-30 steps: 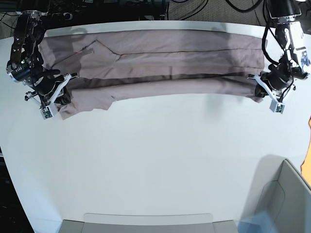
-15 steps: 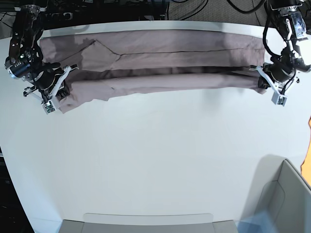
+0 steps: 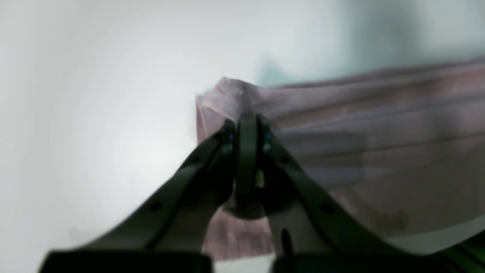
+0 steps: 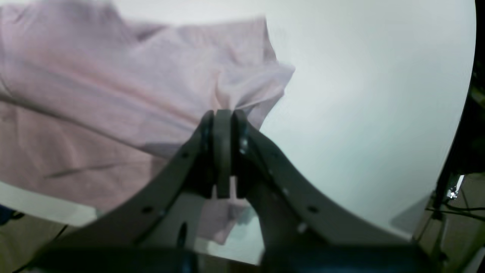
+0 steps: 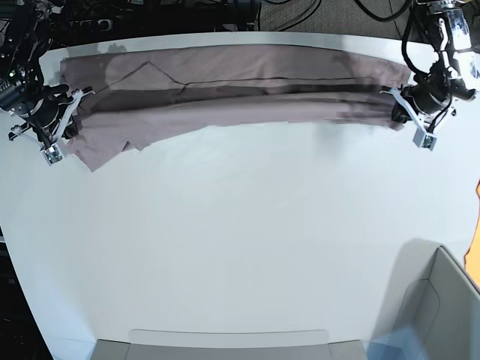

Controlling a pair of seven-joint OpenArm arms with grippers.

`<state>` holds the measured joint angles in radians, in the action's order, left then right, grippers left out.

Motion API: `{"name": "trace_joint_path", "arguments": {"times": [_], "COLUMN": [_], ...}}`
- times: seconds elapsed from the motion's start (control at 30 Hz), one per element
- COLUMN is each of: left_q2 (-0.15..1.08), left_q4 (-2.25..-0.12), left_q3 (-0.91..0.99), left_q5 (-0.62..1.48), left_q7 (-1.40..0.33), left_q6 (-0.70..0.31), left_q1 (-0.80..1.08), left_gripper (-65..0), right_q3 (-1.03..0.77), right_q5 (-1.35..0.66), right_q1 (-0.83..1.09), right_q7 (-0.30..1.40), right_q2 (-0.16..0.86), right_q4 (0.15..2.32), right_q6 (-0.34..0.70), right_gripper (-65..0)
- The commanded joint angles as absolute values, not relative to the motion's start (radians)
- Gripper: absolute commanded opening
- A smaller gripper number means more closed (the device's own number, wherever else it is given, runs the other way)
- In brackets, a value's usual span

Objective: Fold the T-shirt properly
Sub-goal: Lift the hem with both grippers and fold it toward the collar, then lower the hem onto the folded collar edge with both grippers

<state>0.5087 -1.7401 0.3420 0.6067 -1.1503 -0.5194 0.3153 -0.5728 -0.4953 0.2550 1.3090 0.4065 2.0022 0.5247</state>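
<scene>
The mauve T-shirt [image 5: 240,90] lies as a long band along the table's far edge, with its near layer pulled up and stretched between both grippers. My left gripper [image 5: 396,112], on the right of the base view, is shut on the shirt's right end; the left wrist view shows its closed tips [image 3: 246,119] pinching a cloth corner [image 3: 341,125]. My right gripper [image 5: 69,124], on the left of the base view, is shut on the shirt's left end; in the right wrist view its tips [image 4: 223,113] pinch bunched cloth [image 4: 151,76]. A loose flap [image 5: 101,154] hangs near it.
The white table [image 5: 240,240] spreads in front of the shirt. A grey bin [image 5: 442,300] stands at the front right corner and a grey tray edge [image 5: 225,339] at the front. Cables lie behind the table's far edge.
Both grippers have moved toward the far edge, carrying the shirt's near layer up and over the far layer. The dark gap between the layers has narrowed.
</scene>
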Motion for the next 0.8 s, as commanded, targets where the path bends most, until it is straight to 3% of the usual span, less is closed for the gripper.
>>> {"name": "trace_joint_path", "arguments": {"times": [0.0, 0.43, 0.57, 0.63, 0.77], "left_q2": [0.530, 0.530, 0.530, 0.530, 0.532], "left_q4": [-1.756, -1.756, -1.802, -1.828, -1.834], "left_q3": [0.346, 0.349, 0.351, 0.352, 0.352], "left_q5": [0.596, 0.596, 0.596, 0.596, 0.596], "left_q7": [-1.141, -1.132, -1.127, -1.127, -1.130], "left_q6": [-0.513, -0.513, -0.513, -0.513, -0.513], "left_q1": [0.311, 0.380, 0.401, 0.412, 0.414], "left_gripper": [-65.0, -65.0, -49.6, -44.6, -45.1], "right_q3": [-0.579, -0.542, -0.516, -0.516, -0.515], "right_q5": [-0.487, -0.486, -0.486, -0.486, -0.489], "right_q1": [0.265, 0.355, 0.357, 0.357, 0.352], "right_q7": [1.307, 1.302, 1.302, 1.300, 1.300], "right_q2": [0.424, 0.407, 0.406, 0.404, 0.403], "right_q4": [2.015, 2.008, 2.008, 2.008, 2.008], "right_q6": [0.533, 0.536, 0.536, 0.536, 0.536], "right_gripper": [-65.0, -65.0, -64.6, -59.6, -51.1]}}
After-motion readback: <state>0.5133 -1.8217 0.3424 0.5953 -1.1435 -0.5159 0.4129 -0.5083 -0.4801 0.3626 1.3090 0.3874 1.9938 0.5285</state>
